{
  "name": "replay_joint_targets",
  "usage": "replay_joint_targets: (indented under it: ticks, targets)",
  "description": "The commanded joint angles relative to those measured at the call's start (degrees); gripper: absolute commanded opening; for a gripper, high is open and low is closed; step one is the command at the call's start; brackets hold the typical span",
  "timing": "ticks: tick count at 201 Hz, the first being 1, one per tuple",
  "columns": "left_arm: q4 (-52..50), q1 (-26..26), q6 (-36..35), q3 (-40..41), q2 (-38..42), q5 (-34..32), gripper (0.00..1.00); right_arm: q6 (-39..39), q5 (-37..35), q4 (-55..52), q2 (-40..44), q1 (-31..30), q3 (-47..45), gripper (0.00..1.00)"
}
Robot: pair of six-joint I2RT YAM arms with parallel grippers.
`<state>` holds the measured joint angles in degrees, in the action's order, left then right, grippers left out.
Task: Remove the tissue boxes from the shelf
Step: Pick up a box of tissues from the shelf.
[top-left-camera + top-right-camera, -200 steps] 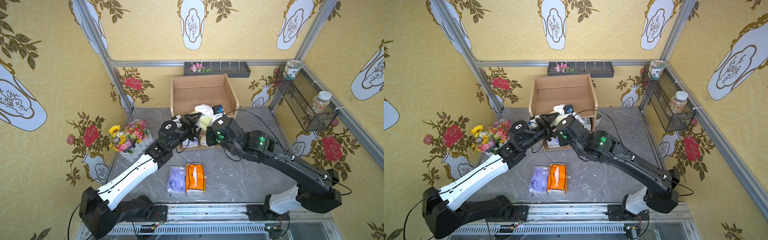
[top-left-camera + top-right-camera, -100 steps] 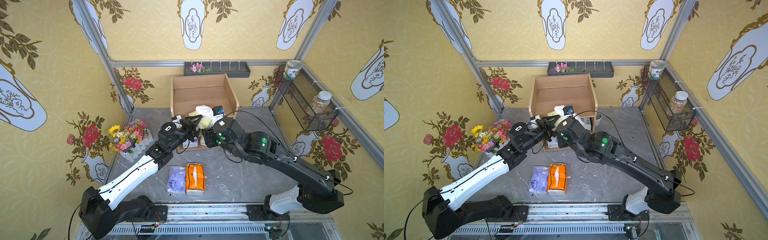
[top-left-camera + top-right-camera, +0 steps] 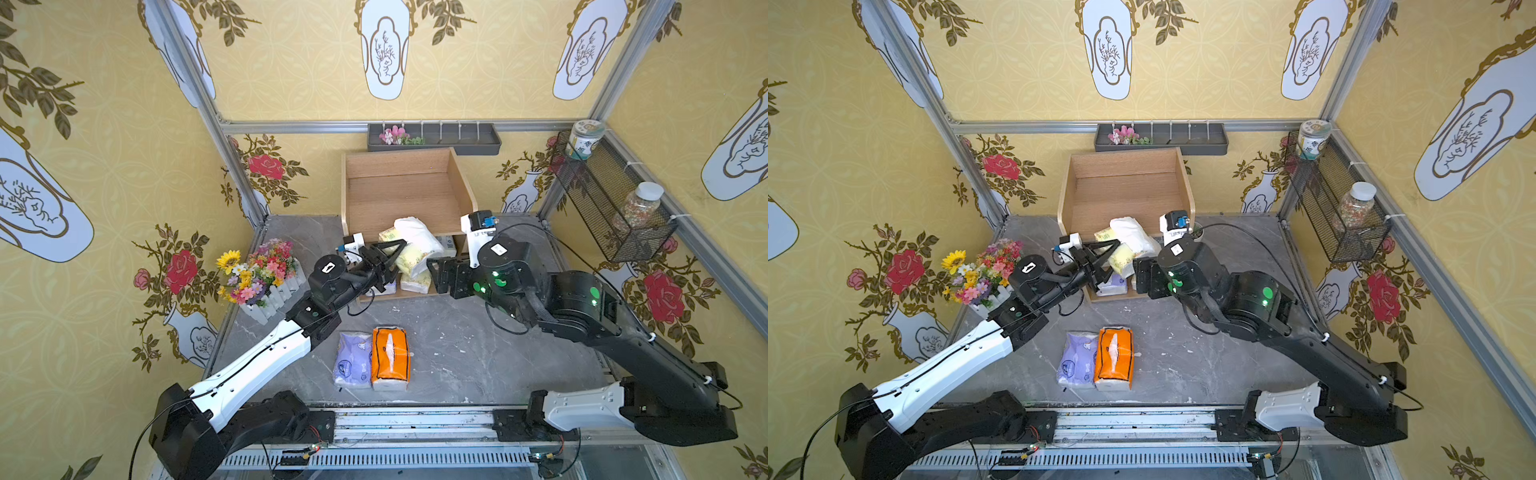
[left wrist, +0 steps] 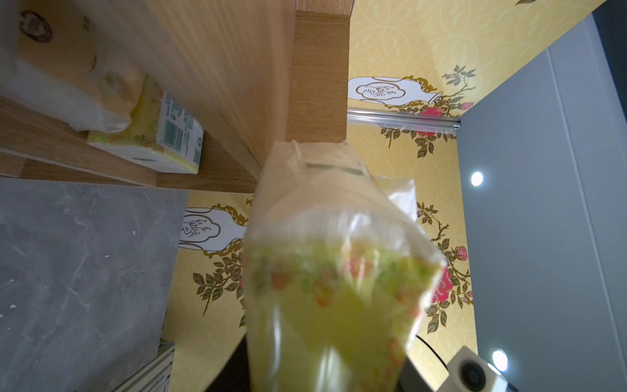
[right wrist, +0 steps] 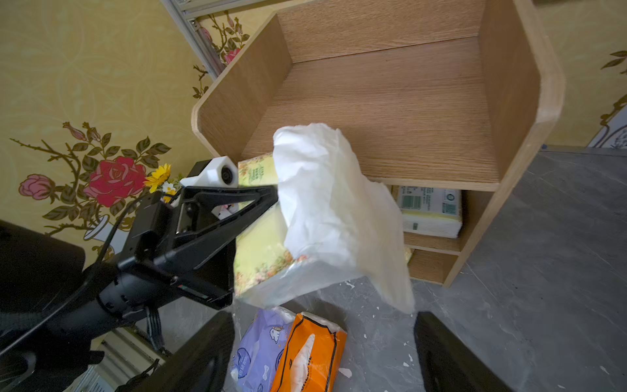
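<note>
My left hand clamps the yellow floral pack in the air just in front of the shelf, with its white tissue hanging out over it. My right hand is spread wide, holding nothing. The lavender pack and orange pack lie side by side on the worktop. A cream pack sits on a lower tier.

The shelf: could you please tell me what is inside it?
A pale yellow pack and a cream pack beside it show on one tier. The held pack hides much of the rest.
</note>
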<state>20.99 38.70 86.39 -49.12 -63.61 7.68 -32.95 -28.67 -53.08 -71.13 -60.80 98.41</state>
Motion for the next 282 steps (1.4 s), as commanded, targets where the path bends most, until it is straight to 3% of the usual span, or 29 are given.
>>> replay_joint_targets:
  ticks: [1, 26, 52, 69, 98, 159, 177, 216, 255, 282]
  targets:
    - [2.08, 0.06, -4.00, 2.60, 1.24, 6.34, 0.41, -1.64, -2.36, -2.15, 1.72, 0.91, -0.91, 0.87]
    - [2.05, 0.15, -7.44, 5.33, 4.38, 9.82, 0.41, -2.20, -0.92, -3.87, 2.32, 3.07, -1.92, 0.87]
    - [2.08, 0.15, -12.34, 8.00, 7.57, 12.33, 0.42, -3.80, 5.70, -3.19, 3.13, 6.78, -5.18, 0.88]
    - [3.23, 0.15, -14.13, 11.15, 8.17, 15.14, 0.43, -4.10, 15.48, 0.07, 4.19, 11.45, -8.75, 0.92]
    - [15.65, 0.15, -11.13, 18.81, 6.82, 20.58, 0.43, -4.09, 35.91, 3.07, 3.38, 20.07, -12.63, 0.93]
    - [37.53, 0.15, -2.83, 29.16, 4.27, 22.27, 0.47, -4.52, 62.87, 11.06, 6.11, 27.69, -25.64, 0.96]
    - [41.68, 0.15, -1.12, 30.26, 3.05, 22.52, 0.47, -4.86, 66.66, 13.20, 6.87, 27.76, -27.68, 1.00]
    - [45.85, 0.20, -0.79, 29.23, 1.79, 23.90, 0.48, -8.18, 72.47, 20.00, 7.96, 27.76, -32.11, 0.98]
    - [46.90, 0.33, -0.74, 27.64, 0.36, 26.22, 0.48, -15.13, 76.18, 31.71, 9.76, 27.75, -36.31, 1.00]
    - [47.04, 0.58, -0.78, 27.06, -0.34, 27.00, 0.48, -15.74, 77.44, 32.23, 9.77, 27.76, -36.47, 0.93]
